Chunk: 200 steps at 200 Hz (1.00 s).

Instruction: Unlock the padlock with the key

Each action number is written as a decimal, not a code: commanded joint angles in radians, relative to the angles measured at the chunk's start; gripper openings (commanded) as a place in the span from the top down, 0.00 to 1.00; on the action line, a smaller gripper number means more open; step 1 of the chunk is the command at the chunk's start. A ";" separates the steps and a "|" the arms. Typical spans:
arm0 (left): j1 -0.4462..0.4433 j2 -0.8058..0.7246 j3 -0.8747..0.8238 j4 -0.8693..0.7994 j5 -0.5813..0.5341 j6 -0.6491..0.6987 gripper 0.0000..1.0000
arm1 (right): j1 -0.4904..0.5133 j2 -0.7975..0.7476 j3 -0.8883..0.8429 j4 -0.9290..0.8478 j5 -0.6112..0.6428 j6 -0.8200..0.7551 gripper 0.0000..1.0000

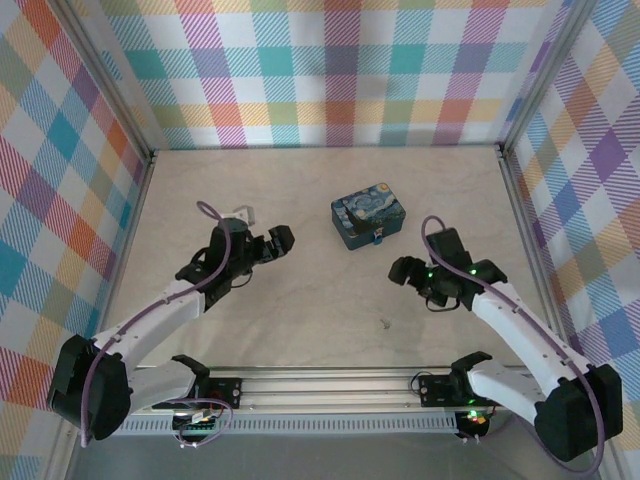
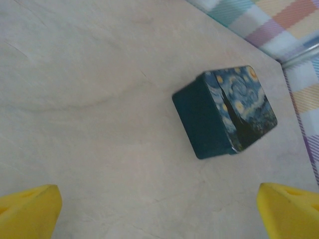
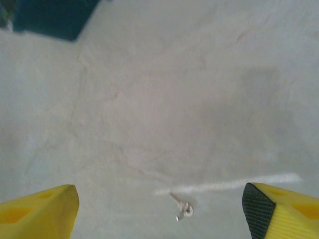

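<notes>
While the key (image 3: 182, 209) lies flat on the table (image 3: 199, 99) ahead of the right gripper (image 3: 159, 204), jaws wide and empty (left gripper (image 2: 157, 209) open too), it looks light, stiff, slippery: pinch its bow edgewise.

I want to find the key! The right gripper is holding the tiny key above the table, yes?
Not quite. The right gripper is above the table, but it holds nothing. Its jaws stand open, and the tiny key lies loose on the table, untouched. The right wrist view shows it.
</notes>
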 commanded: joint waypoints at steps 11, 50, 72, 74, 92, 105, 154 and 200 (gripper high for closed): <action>-0.043 0.034 -0.013 0.059 -0.011 -0.038 0.00 | 0.112 0.030 -0.031 -0.110 0.016 0.098 0.18; -0.055 0.053 -0.017 0.059 -0.020 -0.035 0.00 | 0.233 0.104 -0.077 -0.079 0.001 0.165 0.24; -0.057 0.050 -0.018 0.052 -0.025 -0.035 0.00 | 0.275 0.154 -0.086 -0.034 -0.011 0.188 0.27; -0.057 0.049 -0.018 0.052 -0.024 -0.034 0.00 | 0.279 0.159 -0.086 -0.031 -0.011 0.190 0.27; -0.057 0.047 -0.018 0.047 -0.029 -0.031 0.00 | 0.301 0.196 -0.082 -0.005 -0.014 0.198 0.29; -0.057 0.046 -0.018 0.046 -0.032 -0.031 0.00 | 0.309 0.218 -0.079 0.009 -0.015 0.201 0.31; -0.058 0.041 -0.019 0.037 -0.037 -0.033 0.00 | 0.315 0.289 -0.061 0.028 0.006 0.198 0.42; -0.058 0.034 -0.019 0.027 -0.043 -0.030 0.00 | 0.315 0.319 -0.064 0.044 0.023 0.195 0.51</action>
